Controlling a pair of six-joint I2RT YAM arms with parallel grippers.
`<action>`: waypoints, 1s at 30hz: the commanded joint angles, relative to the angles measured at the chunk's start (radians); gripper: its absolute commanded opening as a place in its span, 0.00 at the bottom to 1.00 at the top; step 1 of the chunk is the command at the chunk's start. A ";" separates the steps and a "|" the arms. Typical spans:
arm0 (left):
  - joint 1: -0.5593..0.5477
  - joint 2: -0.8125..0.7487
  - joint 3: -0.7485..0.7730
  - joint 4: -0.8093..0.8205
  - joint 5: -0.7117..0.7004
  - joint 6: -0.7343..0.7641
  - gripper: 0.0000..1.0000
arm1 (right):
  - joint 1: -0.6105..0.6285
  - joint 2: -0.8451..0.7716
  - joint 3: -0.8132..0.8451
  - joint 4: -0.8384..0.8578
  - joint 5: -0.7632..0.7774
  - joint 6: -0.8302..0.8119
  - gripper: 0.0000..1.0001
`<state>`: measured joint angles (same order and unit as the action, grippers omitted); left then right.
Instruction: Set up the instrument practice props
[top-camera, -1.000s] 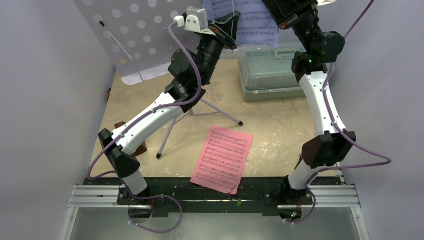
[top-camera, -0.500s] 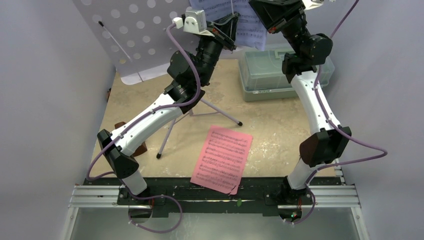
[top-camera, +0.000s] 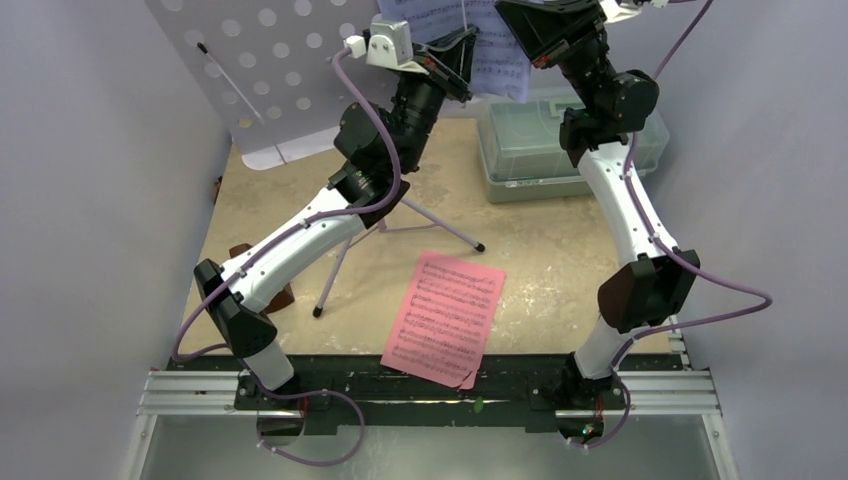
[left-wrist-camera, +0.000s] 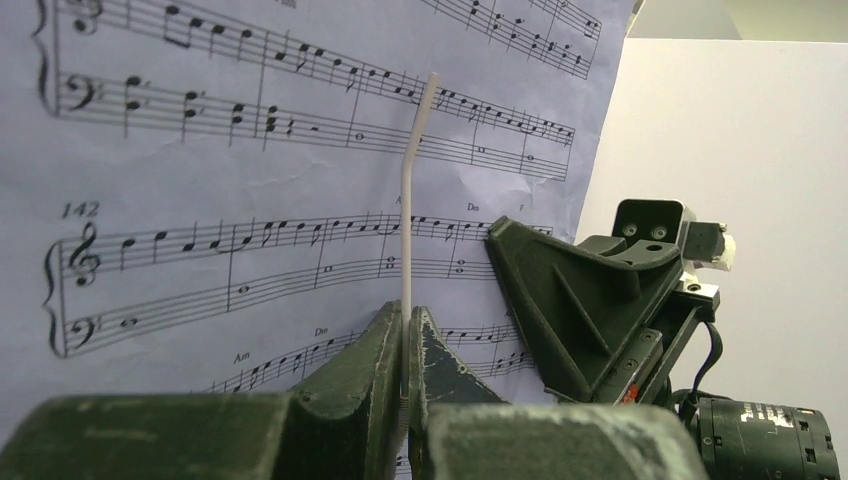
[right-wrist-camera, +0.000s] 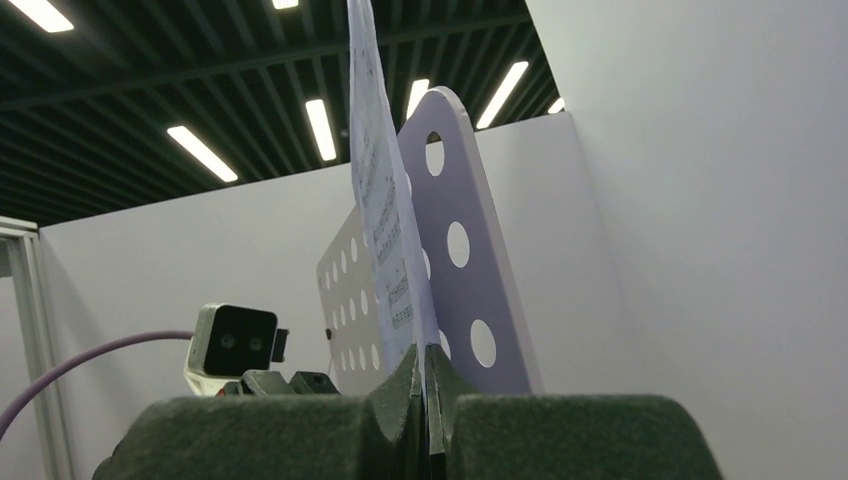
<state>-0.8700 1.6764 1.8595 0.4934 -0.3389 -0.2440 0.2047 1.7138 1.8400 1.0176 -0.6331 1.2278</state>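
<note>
Pale-blue sheet (left-wrist-camera: 200, 180) tight in R claw (right-wrist-camera: 425, 365), wire (left-wrist-camera: 407, 230) tight in L claw (left-wrist-camera: 405, 325), arms (top-camera: 300, 235) high.

We count two arms, left arm (top-camera: 300, 235) and right arm (top-camera: 628, 205), with one gripper apiece: left gripper (left-wrist-camera: 405, 322), right gripper (right-wrist-camera: 425, 368).

- Music sheets: two, one pink sheet (top-camera: 443, 318) and one pale-blue sheet (top-camera: 500, 50).
- Music stand (top-camera: 270, 60): one.
- Brown metronome (top-camera: 284, 297): one, partly hidden.
- Green lidded box (top-camera: 530, 150): one.
- Thin white rods (left-wrist-camera: 415, 180): two.
</note>
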 joint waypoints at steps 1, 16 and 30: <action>0.005 -0.059 -0.006 0.039 0.006 -0.006 0.00 | 0.008 -0.008 -0.002 0.077 0.042 0.046 0.00; 0.005 -0.074 -0.021 0.048 0.011 -0.012 0.00 | 0.055 0.020 -0.024 0.089 0.032 0.058 0.00; 0.004 -0.080 -0.035 0.061 0.008 -0.011 0.00 | 0.070 0.055 0.007 0.074 0.045 0.051 0.00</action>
<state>-0.8700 1.6547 1.8332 0.4946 -0.3386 -0.2508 0.2626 1.7569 1.8126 1.0657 -0.6025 1.2762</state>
